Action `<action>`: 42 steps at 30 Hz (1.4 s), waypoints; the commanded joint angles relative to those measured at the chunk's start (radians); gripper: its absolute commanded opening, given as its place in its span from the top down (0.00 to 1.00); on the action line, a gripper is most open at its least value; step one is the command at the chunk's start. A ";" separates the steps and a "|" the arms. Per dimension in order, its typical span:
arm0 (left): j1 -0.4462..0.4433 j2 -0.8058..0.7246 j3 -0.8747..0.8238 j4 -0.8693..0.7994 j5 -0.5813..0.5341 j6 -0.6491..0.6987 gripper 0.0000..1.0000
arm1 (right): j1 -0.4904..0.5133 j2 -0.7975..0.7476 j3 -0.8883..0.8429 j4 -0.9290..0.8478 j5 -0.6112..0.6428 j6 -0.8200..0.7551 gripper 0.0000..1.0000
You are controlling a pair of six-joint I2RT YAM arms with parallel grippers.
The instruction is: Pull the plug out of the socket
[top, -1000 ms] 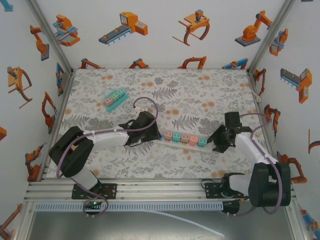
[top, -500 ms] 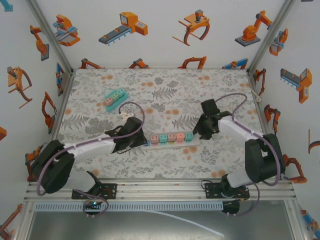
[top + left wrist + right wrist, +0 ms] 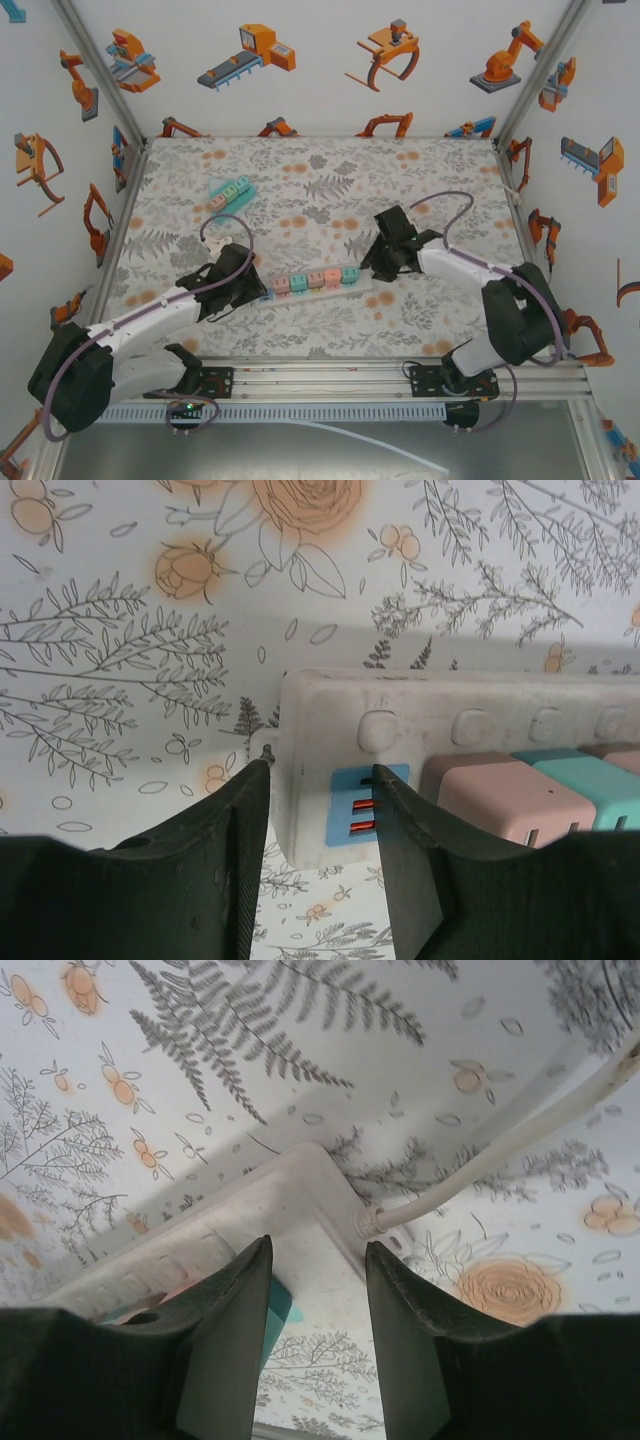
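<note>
A white power strip (image 3: 262,291) lies across the middle of the floral table with several pink and teal plugs (image 3: 316,280) in a row in its sockets. My left gripper (image 3: 256,289) stands over the strip's left end. In the left wrist view its jaws (image 3: 320,780) are narrowly open: one fingertip is at the end face, the other is over an empty blue socket (image 3: 358,805), next to a pink plug (image 3: 500,795). My right gripper (image 3: 373,268) straddles the cord end (image 3: 318,1245), narrowly open, its left finger by a teal plug (image 3: 281,1307).
The strip's white cable (image 3: 500,1150) runs off to the right from its end. A second small strip with pastel plugs (image 3: 231,195) lies at the back left. Metal frame rails edge the table on both sides and at the front.
The power strip has slid leftward across the table, and both arms have moved left with it, staying at its two ends. The right jaws have narrowed slightly.
</note>
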 commanded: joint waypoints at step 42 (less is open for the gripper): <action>0.027 -0.183 0.046 -0.125 0.072 0.358 0.26 | 0.077 -0.338 -0.077 0.026 -0.528 -2.013 0.40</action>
